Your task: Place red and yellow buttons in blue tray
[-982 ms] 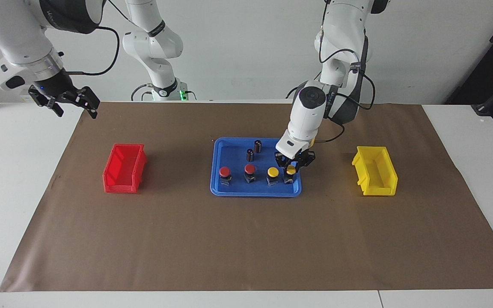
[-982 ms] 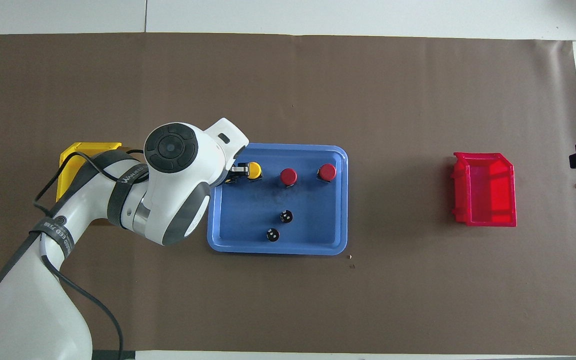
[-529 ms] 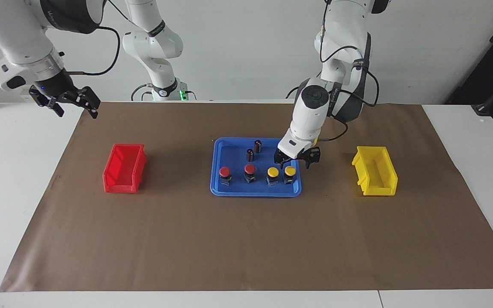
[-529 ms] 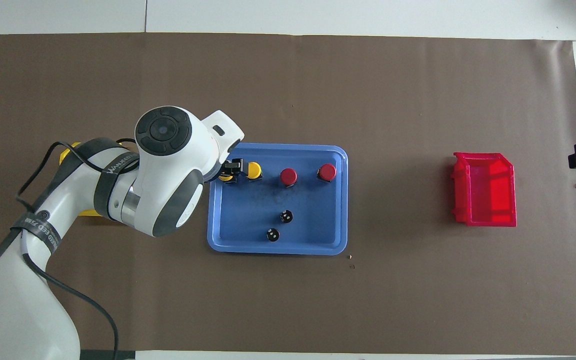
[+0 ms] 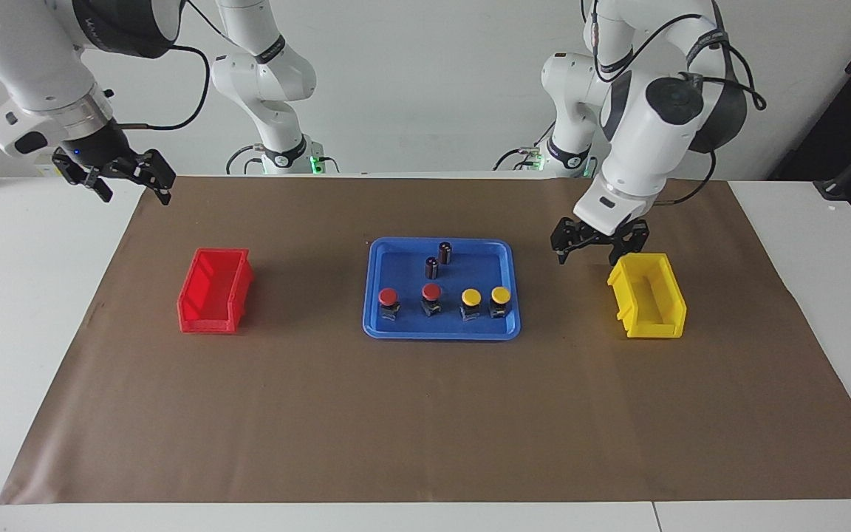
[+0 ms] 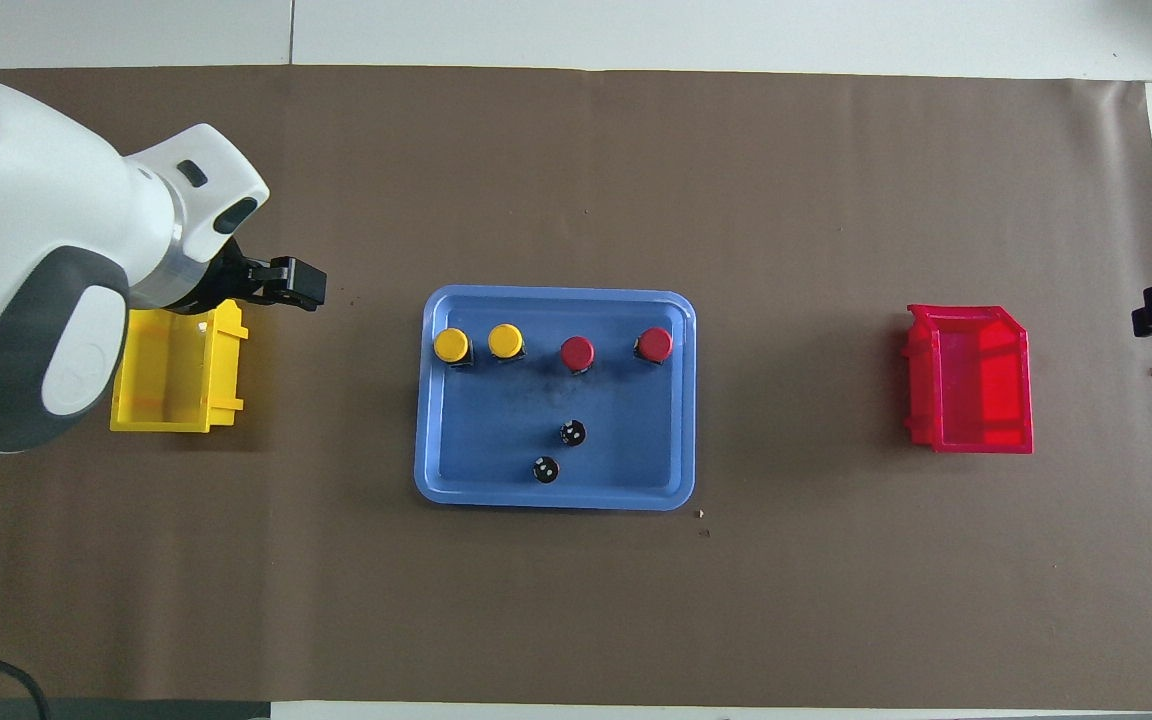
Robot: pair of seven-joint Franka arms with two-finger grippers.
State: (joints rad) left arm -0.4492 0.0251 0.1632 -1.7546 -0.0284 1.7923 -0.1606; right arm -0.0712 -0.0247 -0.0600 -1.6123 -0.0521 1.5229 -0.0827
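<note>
Red and yellow buttons (image 5: 442, 301), all four, stand in a row inside the blue tray (image 5: 396, 256), so the task looks finished. Over the mat at the tray's three o'clock in the facing view, the left gripper (image 5: 600, 245) is open and empty. At ten o'clock, the right gripper (image 5: 117, 177) waits, open and empty.

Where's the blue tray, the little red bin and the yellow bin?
blue tray (image 6: 496, 485): overhead view, on the brown mat near the middle.
red bin (image 5: 213, 281): facing view, on the mat left of the tray.
yellow bin (image 5: 651, 299): facing view, on the mat right of the tray.
</note>
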